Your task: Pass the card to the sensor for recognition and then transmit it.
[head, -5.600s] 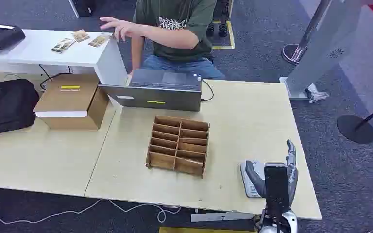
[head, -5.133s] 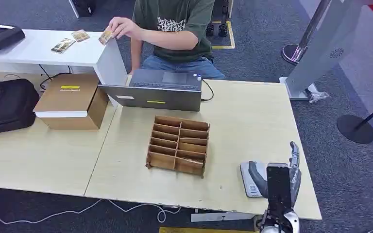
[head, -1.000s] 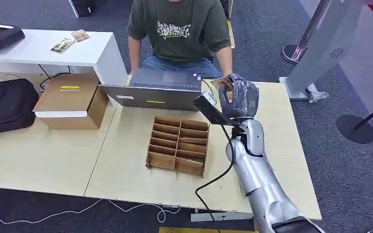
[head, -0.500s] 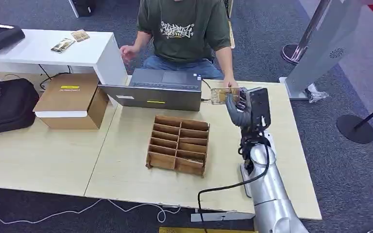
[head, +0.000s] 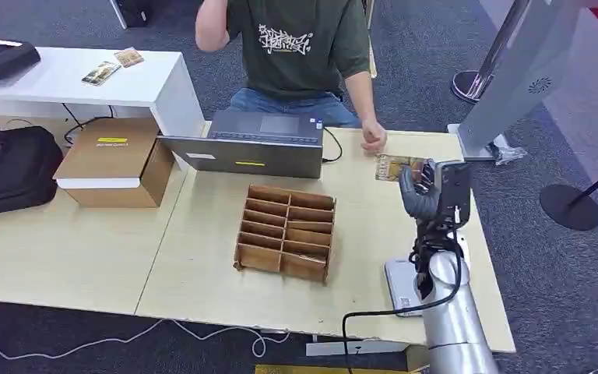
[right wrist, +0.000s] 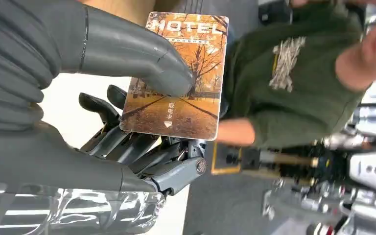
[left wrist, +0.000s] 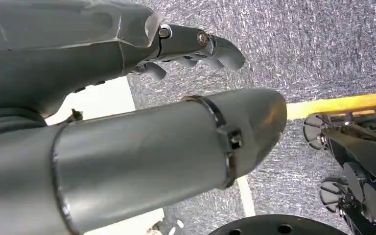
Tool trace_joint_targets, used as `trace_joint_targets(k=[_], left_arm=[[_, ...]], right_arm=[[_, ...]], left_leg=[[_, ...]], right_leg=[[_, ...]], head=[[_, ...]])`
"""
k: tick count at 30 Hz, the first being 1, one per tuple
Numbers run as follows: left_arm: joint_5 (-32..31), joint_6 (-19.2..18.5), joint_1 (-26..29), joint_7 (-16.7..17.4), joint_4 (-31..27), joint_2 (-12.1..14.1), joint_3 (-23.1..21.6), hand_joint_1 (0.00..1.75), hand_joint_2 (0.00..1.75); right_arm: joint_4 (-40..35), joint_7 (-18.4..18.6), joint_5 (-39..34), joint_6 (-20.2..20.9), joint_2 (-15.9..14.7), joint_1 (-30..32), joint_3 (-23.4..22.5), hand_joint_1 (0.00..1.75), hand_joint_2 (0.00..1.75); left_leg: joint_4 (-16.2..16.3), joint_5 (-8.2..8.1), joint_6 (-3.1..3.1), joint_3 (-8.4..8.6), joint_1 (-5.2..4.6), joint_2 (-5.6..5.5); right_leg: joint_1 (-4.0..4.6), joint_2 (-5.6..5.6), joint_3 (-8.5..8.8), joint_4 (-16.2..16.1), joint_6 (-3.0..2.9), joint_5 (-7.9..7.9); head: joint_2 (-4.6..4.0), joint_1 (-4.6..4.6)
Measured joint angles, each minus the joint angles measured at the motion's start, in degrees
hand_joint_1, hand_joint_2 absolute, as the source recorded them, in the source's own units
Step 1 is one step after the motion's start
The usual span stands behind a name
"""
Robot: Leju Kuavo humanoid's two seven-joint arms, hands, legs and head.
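My right hand (head: 424, 191) is raised above the table's right side and holds a card (head: 395, 167) upright. Up close, the card (right wrist: 186, 88) reads HOTEL over a picture of autumn trees, and my thumb (right wrist: 127, 49) presses it against the fingers behind. A flat grey-white sensor (head: 399, 284) lies on the table near the front edge, below that arm and partly hidden by it. My left hand (left wrist: 196, 44) hangs over the carpet with nothing in it, fingers loosely apart.
A wooden slotted organizer (head: 286, 232) stands mid-table, with a laptop (head: 253, 144) behind it. A person in a green shirt sits beyond the laptop, one hand (head: 372, 139) resting on the table near the card. A cardboard box (head: 113, 160) and black bag (head: 8, 167) sit left.
My right hand has drawn the card away from the person, moving right and back toward me. The person's hand has let go and dropped to the table; their other arm went up.
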Motion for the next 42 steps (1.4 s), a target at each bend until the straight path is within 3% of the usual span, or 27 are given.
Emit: trace_joint_targets(k=[15, 31, 42], left_arm=[[1.2, 0.37, -0.05, 0.15, 0.0, -0.35, 0.0, 0.0, 0.0], [2.93, 0.59, 0.1, -0.02, 0.0, -0.92, 0.02, 0.0, 0.0], [3.12, 0.72, 0.11, -0.2, 0.0, -1.16, 0.02, 0.0, 0.0]], right_arm=[[1.42, -1.0, 1.57, -2.21, -1.03, 4.31, -5.77, 1.75, 1.75], [-12.36, 2.65, 3.48, -2.8, 1.34, 21.01, -8.15, 1.75, 1.75], [-19.3, 6.03, 8.83, -1.07, 2.93, 26.11, -8.96, 1.75, 1.75]], left_leg=[[0.01, -0.01, 0.01, 0.0, 0.0, -0.01], [-0.01, -0.06, 0.03, -0.04, 0.0, -0.02], [-0.01, -0.06, 0.03, -0.02, -0.01, 0.02]], right_leg=[[0.0, 0.0, -0.02, -0.01, 0.01, -0.01], [0.0, -0.03, -0.02, -0.02, 0.02, -0.05], [0.0, -0.02, -0.01, -0.02, 0.02, -0.04]], head=[[0.0, 0.0], [0.0, 0.0], [0.0, 0.0]])
